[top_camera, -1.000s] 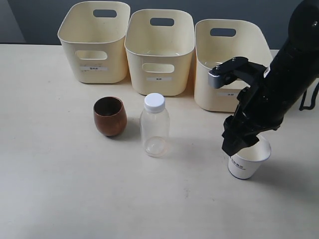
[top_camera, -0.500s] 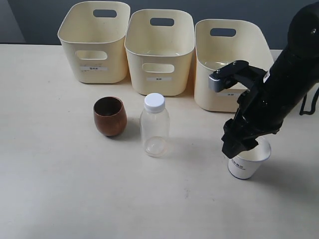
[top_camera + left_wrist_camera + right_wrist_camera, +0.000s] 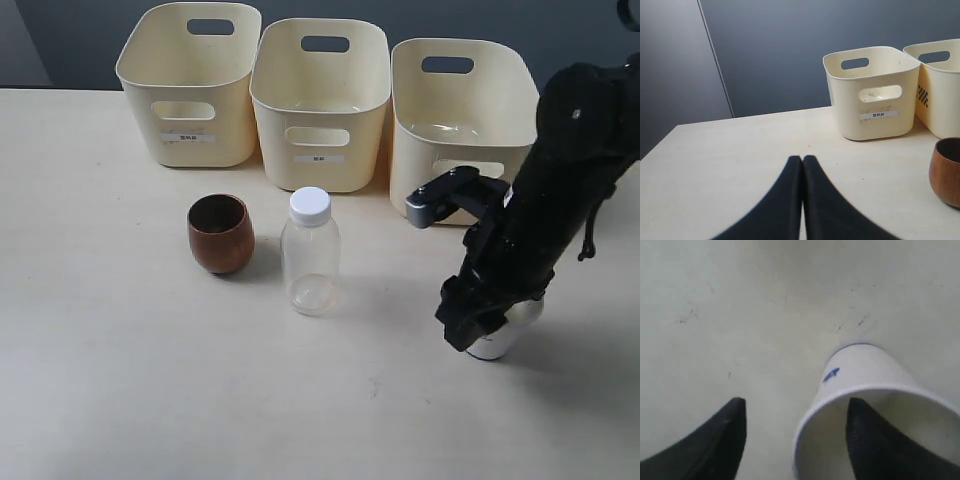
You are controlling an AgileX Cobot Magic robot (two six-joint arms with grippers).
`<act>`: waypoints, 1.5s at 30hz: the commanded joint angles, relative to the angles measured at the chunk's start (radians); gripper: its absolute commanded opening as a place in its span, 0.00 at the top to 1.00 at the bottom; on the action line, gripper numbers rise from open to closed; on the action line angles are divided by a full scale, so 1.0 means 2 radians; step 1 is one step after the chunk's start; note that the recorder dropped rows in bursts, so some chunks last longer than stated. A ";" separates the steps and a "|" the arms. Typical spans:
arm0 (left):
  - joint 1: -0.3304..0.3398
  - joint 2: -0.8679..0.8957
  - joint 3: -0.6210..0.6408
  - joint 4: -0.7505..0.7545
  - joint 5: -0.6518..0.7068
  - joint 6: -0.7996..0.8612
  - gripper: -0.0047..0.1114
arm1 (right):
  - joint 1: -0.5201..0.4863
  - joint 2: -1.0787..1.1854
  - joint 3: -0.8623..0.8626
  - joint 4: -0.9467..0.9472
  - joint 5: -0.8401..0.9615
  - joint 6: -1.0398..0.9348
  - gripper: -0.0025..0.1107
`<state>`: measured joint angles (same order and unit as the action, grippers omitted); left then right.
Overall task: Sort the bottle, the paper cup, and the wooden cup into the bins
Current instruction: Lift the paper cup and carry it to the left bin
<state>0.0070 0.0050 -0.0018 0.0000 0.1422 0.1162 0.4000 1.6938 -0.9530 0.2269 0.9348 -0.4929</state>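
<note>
The white paper cup [image 3: 497, 343] stands on the table at the right, mostly hidden by my right gripper [image 3: 480, 325]. In the right wrist view that gripper [image 3: 796, 412] is open, one finger inside the paper cup [image 3: 860, 375] and the other outside its rim. The clear bottle [image 3: 309, 252] with a white cap stands mid-table, the brown wooden cup [image 3: 220, 233] just left of it. Three cream bins stand at the back: left [image 3: 190, 82], middle [image 3: 319, 104], right [image 3: 452, 120]. My left gripper [image 3: 802, 159] is shut and empty, away from the wooden cup [image 3: 946, 171].
The left bin [image 3: 871, 92] and part of the middle bin [image 3: 940, 85] show in the left wrist view against a dark wall. Bare table [image 3: 120, 380] lies in front of the objects.
My right arm has lowered over the paper cup, which it now covers far more than before. The bottle, wooden cup and bins have not moved.
</note>
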 commanded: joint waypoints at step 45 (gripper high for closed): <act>0.000 -0.002 0.001 0.000 -0.003 -0.001 0.96 | 0.039 -0.068 -0.114 -0.043 -0.437 0.008 0.98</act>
<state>0.0070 0.0050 -0.0018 0.0000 0.1422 0.1162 0.4776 1.5122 -1.1329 0.1408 0.0814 -0.4759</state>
